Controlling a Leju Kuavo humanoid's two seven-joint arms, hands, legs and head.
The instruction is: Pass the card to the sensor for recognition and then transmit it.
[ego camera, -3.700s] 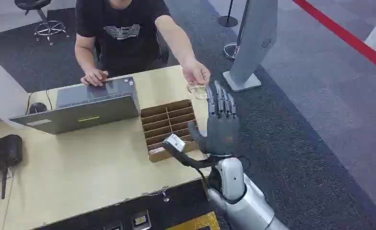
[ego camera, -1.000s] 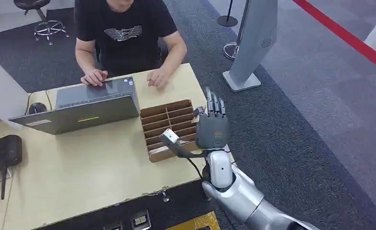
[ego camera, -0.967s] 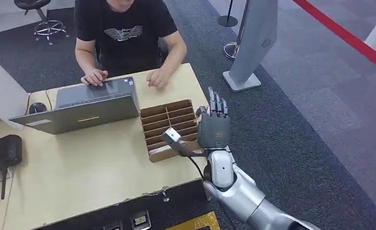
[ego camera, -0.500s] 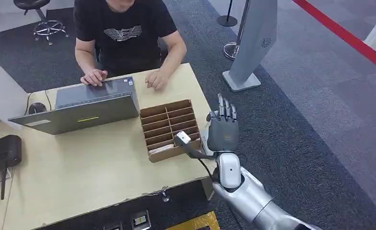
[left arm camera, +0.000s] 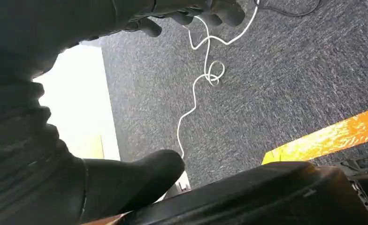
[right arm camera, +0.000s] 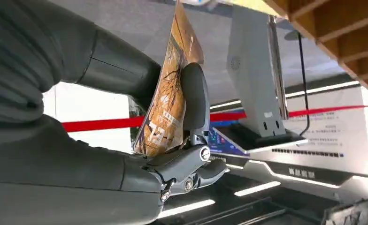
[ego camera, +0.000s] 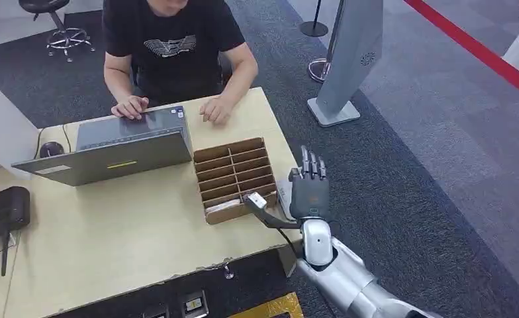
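Note:
An orange-and-brown printed card [right arm camera: 168, 108] is pinched in my right hand [right arm camera: 79, 140] between the thumb [right arm camera: 194, 98] and the fingers behind it. In the head view my right hand [ego camera: 308, 189] stands upright, fingers pointing up, at the table's right edge just right of the cardboard box, and it hides the card. A small flat grey device [ego camera: 283, 192] lies on the table edge right beside the hand. My left hand [left arm camera: 55, 154] hangs over grey carpet, holding nothing, thumb apart from the bent fingers.
A divided cardboard box [ego camera: 234, 177] sits mid-table, a grey laptop [ego camera: 111, 146] to the left of it. A person [ego camera: 171, 40] sits across with both hands resting by the laptop. A black device [ego camera: 4, 209] lies at the table's left. A grey stand [ego camera: 353, 53] rises on the carpet.
The person's outstretched hand has gone back to the table near the laptop. My right hand has drawn back toward me and slightly right along the table edge, still upright.

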